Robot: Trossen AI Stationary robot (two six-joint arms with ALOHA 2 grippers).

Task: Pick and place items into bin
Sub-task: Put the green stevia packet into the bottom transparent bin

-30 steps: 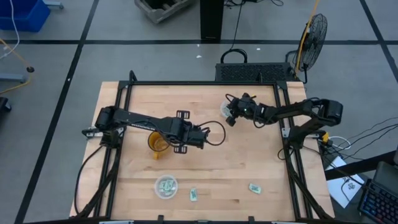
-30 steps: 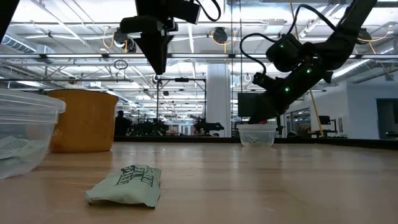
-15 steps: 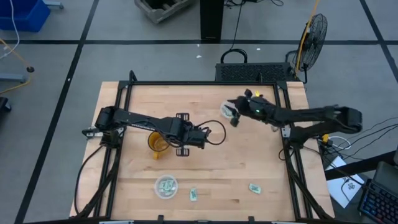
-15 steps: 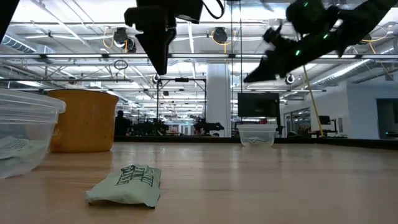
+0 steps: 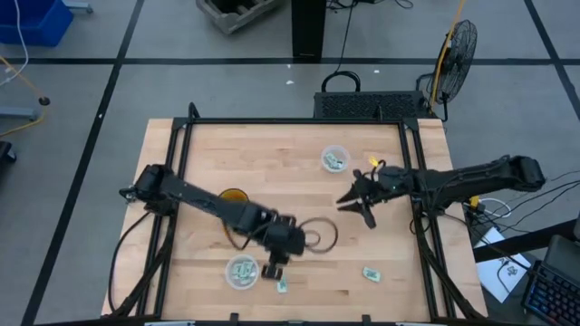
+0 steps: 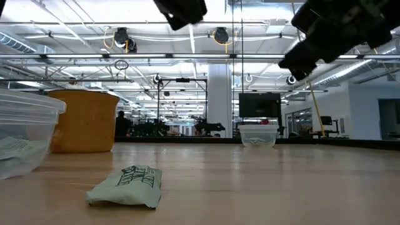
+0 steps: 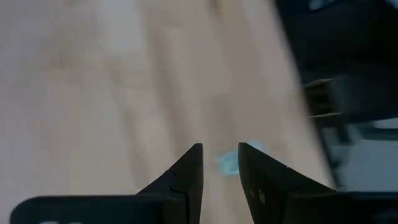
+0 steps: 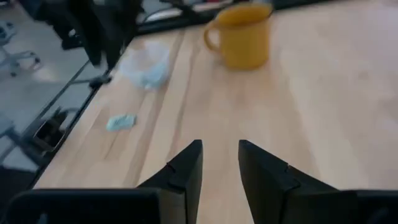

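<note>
Left gripper (image 5: 275,268) above table's front part, fingers narrowly apart, empty; small pale green-and-white wrapped packet (image 5: 282,284) just beside and below it, clear plastic bin (image 5: 242,272) with packets close to its side. Right gripper (image 5: 356,205) over wooden table (image 5: 299,158), fingers narrowly apart, empty; second packet (image 5: 372,273) well apart from it, nearer front edge.

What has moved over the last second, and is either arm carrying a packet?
The left gripper swung from beside the amber cup toward the near edge, now above the packet by the near clear cup. The right gripper pulled away from the far clear cup toward the table's middle. Neither holds anything. Cups and both loose packets, including the one on the right, stayed put.
</note>
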